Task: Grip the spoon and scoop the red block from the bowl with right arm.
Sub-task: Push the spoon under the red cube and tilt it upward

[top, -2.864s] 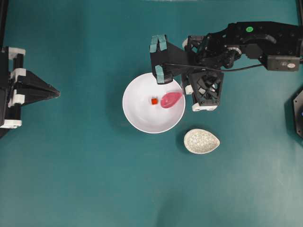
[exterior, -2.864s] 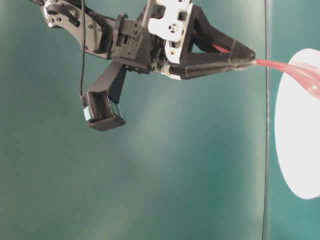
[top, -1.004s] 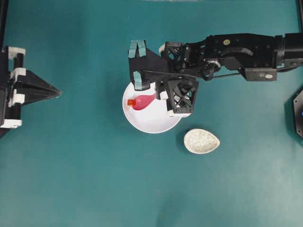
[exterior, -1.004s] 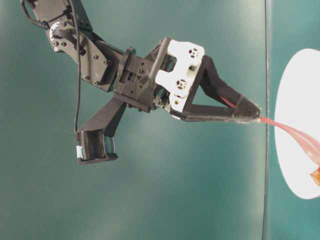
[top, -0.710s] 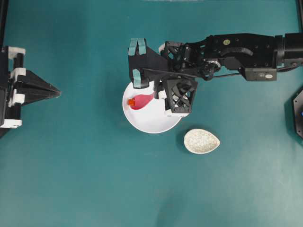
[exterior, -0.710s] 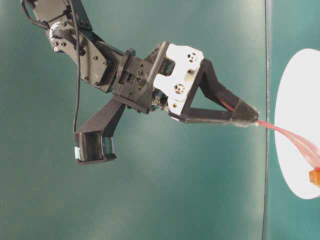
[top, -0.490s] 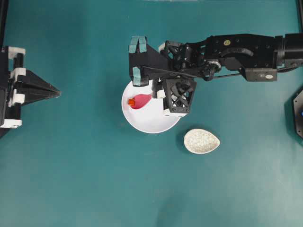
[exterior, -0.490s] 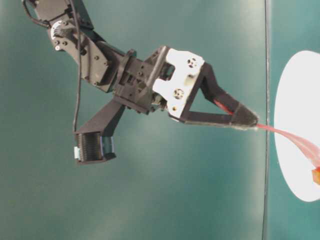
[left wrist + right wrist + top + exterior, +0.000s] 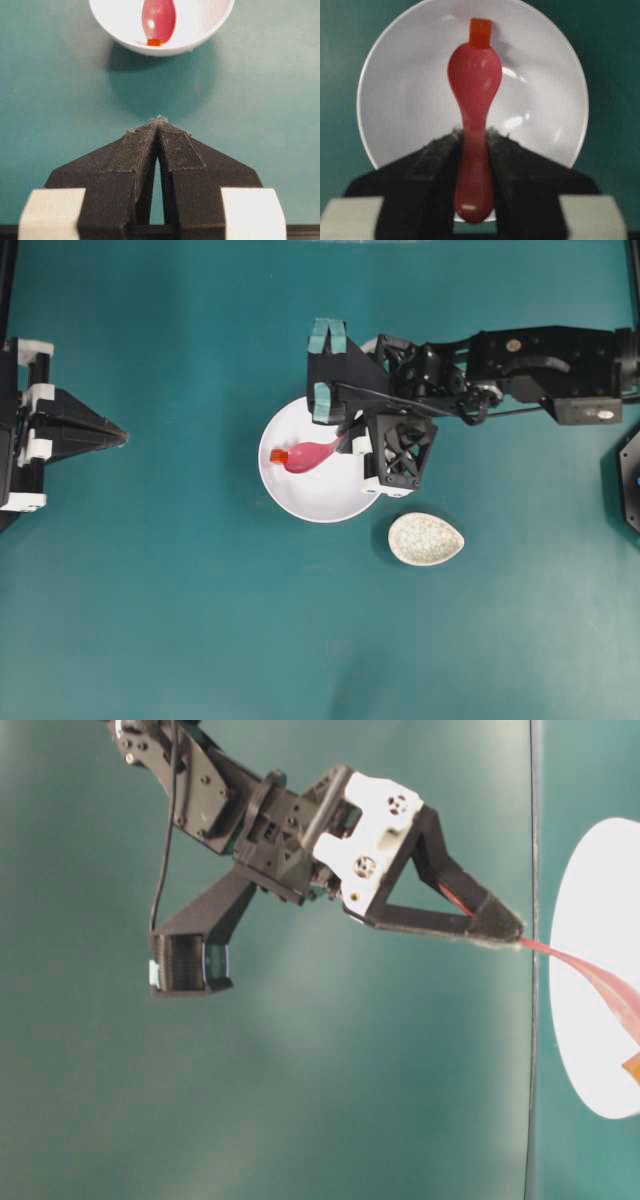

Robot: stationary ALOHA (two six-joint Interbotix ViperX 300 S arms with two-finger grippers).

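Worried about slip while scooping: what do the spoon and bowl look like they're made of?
Spoon: glossy pink-red, sharp highlight on the scoop, likely glazed ceramic or hard plastic. Bowl: smooth plain white with bright reflections, probably glazed ceramic or melamine. Both look slick.

- My right gripper (image 9: 472, 145) is clamped on the shiny pink-red spoon (image 9: 308, 454), and my black right arm (image 9: 520, 360) hangs over the top right side of the big round white bowl (image 9: 310, 498), so that side is blocked.
- The tiny red-orange block (image 9: 480, 33) sits at the spoon's tip, near the bowl's far wall.
- The small speckled beige teardrop dish (image 9: 426, 538) lies just beside the bowl, lower right, in the way there.
- My left gripper (image 9: 159, 125), pressed together, waits well apart from the bowl.
- Between them is bare teal table (image 9: 180, 570).
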